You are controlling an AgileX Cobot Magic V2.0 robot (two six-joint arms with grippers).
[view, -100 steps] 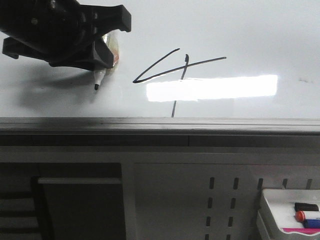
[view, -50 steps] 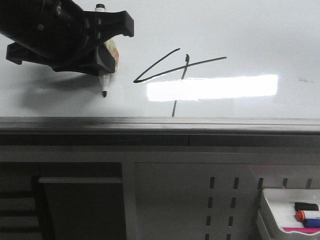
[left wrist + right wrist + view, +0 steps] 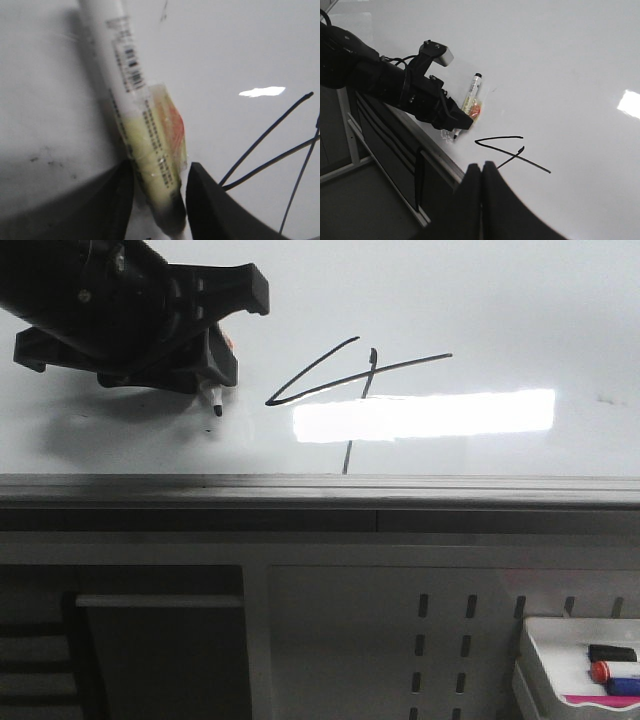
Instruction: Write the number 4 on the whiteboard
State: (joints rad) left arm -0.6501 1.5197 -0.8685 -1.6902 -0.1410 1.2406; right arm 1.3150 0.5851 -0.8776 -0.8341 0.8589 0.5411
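The whiteboard [image 3: 500,300] fills the upper front view and lies under both wrist views [image 3: 225,50] [image 3: 560,60]. The number 4 [image 3: 360,370] is drawn in thin black lines at its middle; it also shows in the left wrist view [image 3: 280,155] and the right wrist view [image 3: 512,152]. My left gripper [image 3: 215,360] is left of the 4, shut on a white marker [image 3: 145,135] with a yellow-orange label. The marker's black tip [image 3: 217,408] is at the board. My right gripper [image 3: 482,167] is shut and empty, out of the front view.
The board's grey metal edge [image 3: 320,490] runs across the front view. Below it are a slotted grey panel [image 3: 440,640], a dark shelf opening [image 3: 150,640] and a small white tray of markers [image 3: 580,660] at the lower right.
My left gripper has shifted a little to the right with the marker. The marker tip moved right, then drew up closer under the gripper. The 4 is unchanged.
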